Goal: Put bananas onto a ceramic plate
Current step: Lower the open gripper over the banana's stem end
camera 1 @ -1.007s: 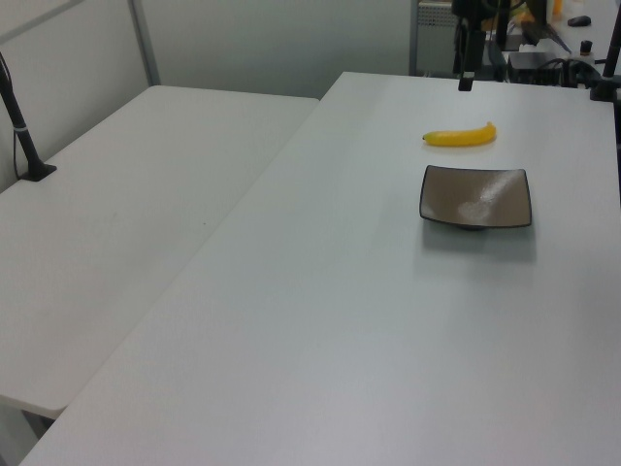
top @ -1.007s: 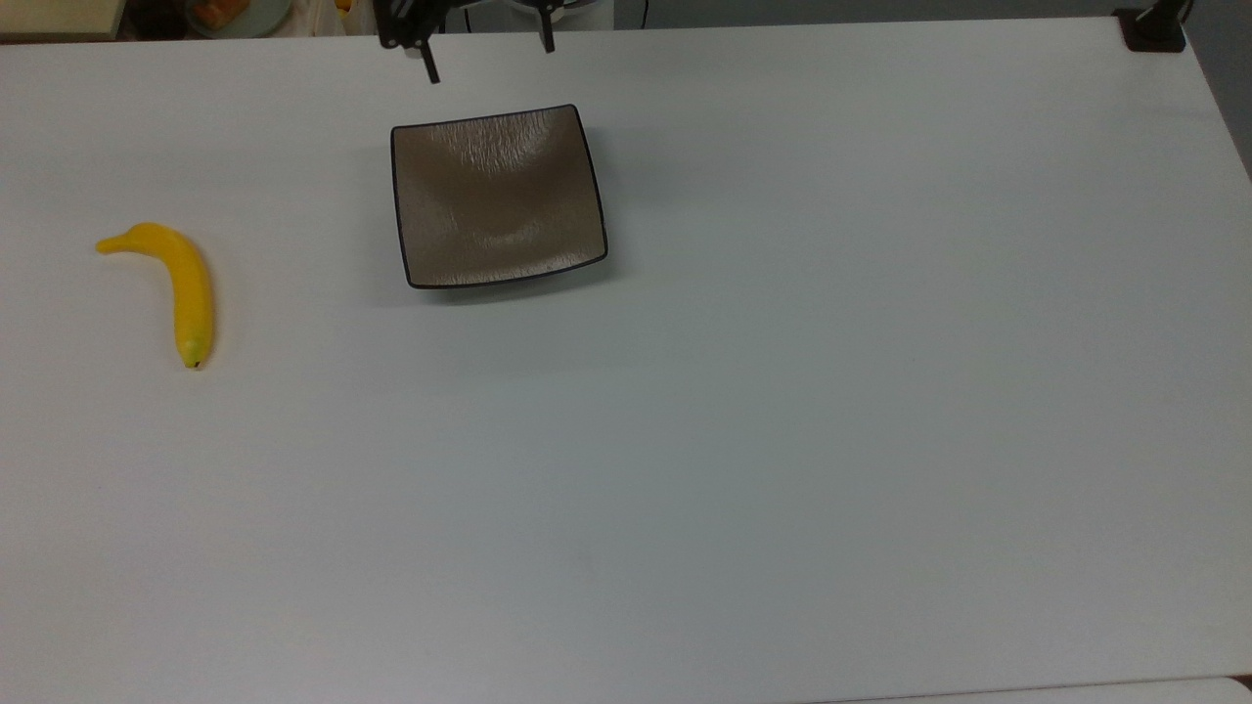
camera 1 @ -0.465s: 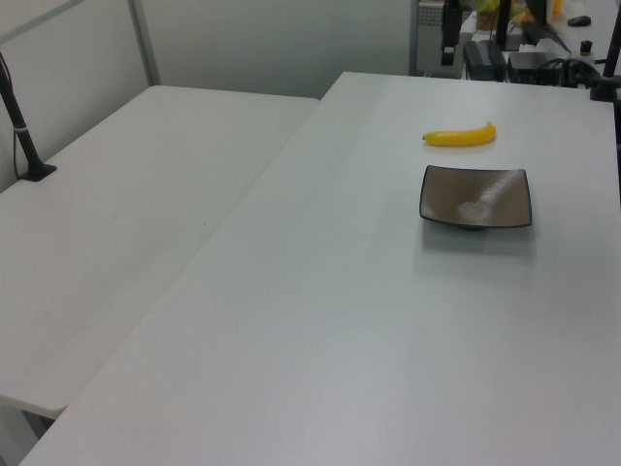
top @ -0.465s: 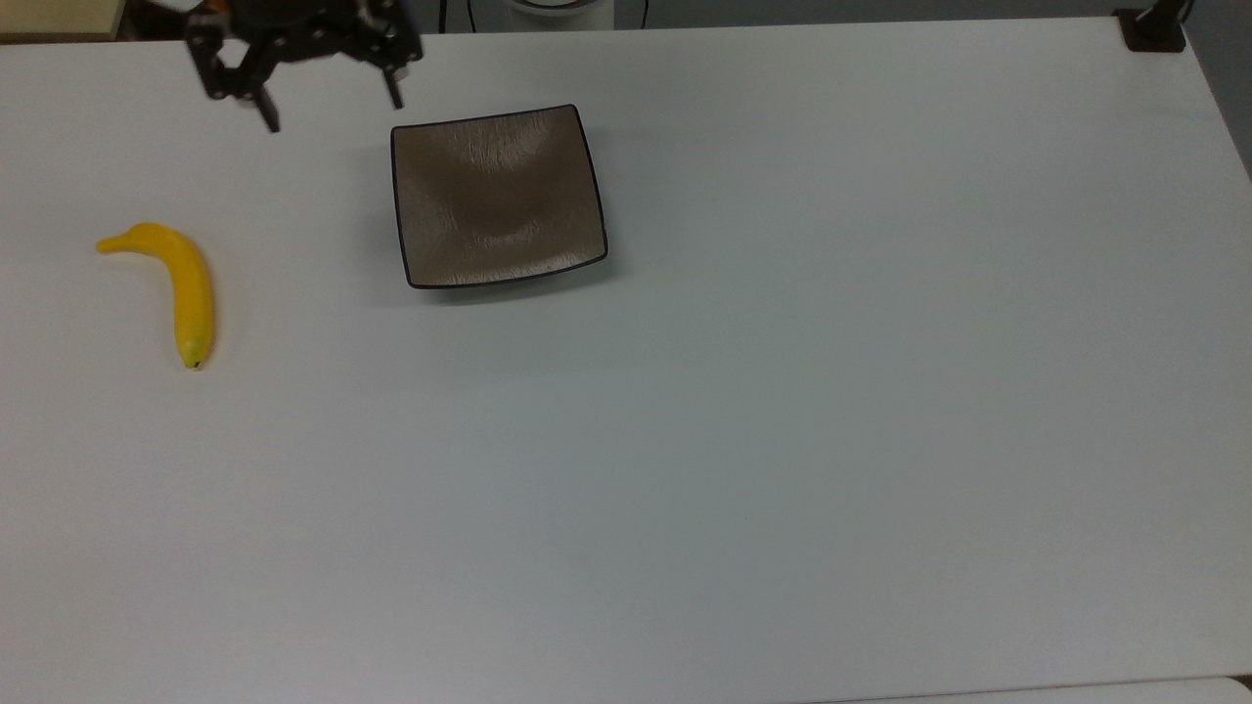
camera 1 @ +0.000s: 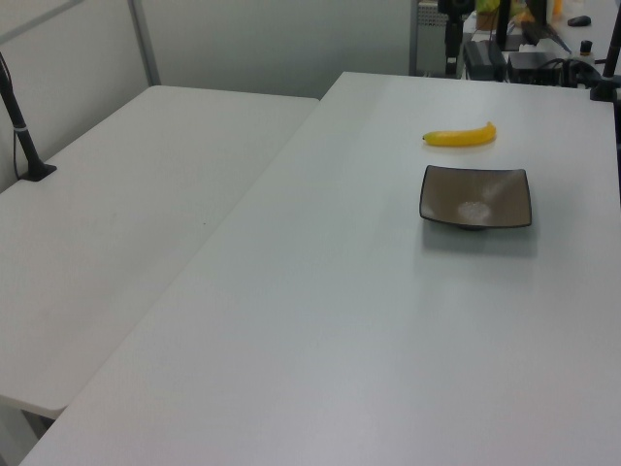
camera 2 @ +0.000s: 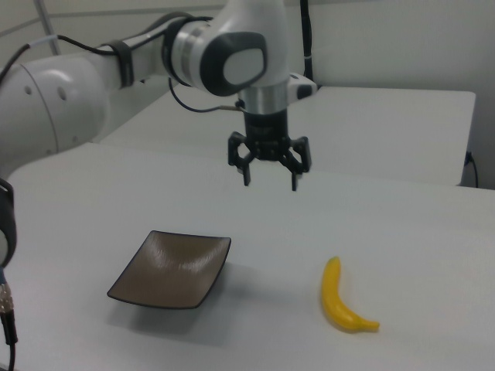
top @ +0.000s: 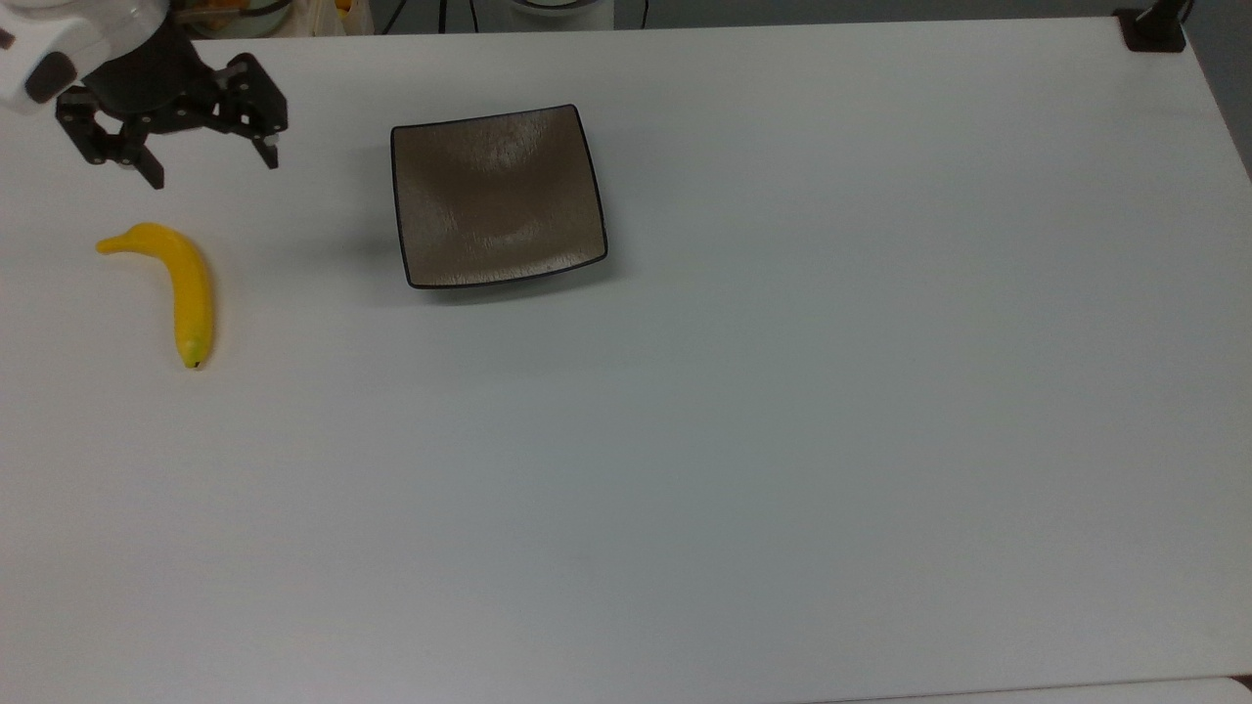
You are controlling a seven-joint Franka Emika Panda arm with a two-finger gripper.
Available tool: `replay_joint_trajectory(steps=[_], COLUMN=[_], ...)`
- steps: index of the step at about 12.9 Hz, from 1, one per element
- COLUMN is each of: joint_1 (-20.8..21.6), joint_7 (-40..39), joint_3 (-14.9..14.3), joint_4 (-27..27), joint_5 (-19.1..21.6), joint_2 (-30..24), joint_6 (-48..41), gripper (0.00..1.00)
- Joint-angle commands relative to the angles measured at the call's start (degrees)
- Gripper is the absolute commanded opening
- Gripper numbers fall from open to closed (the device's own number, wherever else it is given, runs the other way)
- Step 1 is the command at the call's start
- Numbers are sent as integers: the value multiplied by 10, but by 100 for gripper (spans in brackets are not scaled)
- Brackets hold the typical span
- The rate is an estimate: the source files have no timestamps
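Gripper [top: 213,174] position has changed over the last second: from the table's far edge just behind the ceramic plate [top: 498,196] it has travelled toward the top view's left, past the plate's corner, and now hangs in the air close to the banana's stem end. Fingers are spread wide with nothing between them; in the right view the gripper [camera 2: 270,184] points straight down, well above the tabletop.

Banana [top: 177,285] has not moved — it lies flat on the white table [top: 782,440], curved, stem toward the far edge and dark tip toward the near edge in the top view. It is well apart from the plate, which is bare and likewise unmoved. In the right view the banana [camera 2: 343,300] lies to the plate's [camera 2: 173,268] right with open table between them.

Assessment: the reach toward the fruit is under way; no pickup has begun, so the task is at an early stage. The gripper probably has to shift over the banana's middle and descend before closing.

Surroundings: cables and assorted equipment sit beyond the table's far edge, and a black clamp [top: 1152,27] occupies the far corner at the top view's right. A second white table [camera 1: 126,214] adjoins in the left view. Nothing stands between gripper and banana, nor between banana and plate.
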Motion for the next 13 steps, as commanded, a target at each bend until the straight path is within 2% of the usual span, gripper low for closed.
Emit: replay_joint_trajectory(steps=[1, 5, 8, 10, 13], joint_1=[-23, -46, -47, -47, -47], joint_7=[-18, -16, -19, -22, -22], joint_3=[2, 1, 3, 3, 3], joint_4=[25, 21, 8, -19, -54], joint_5=[-10, -35, -76, -101, -109], joint_2=[32, 65, 83, 88, 90], joint_6=[16, 82, 122, 149, 177], gripper=[100, 100, 100, 100, 100])
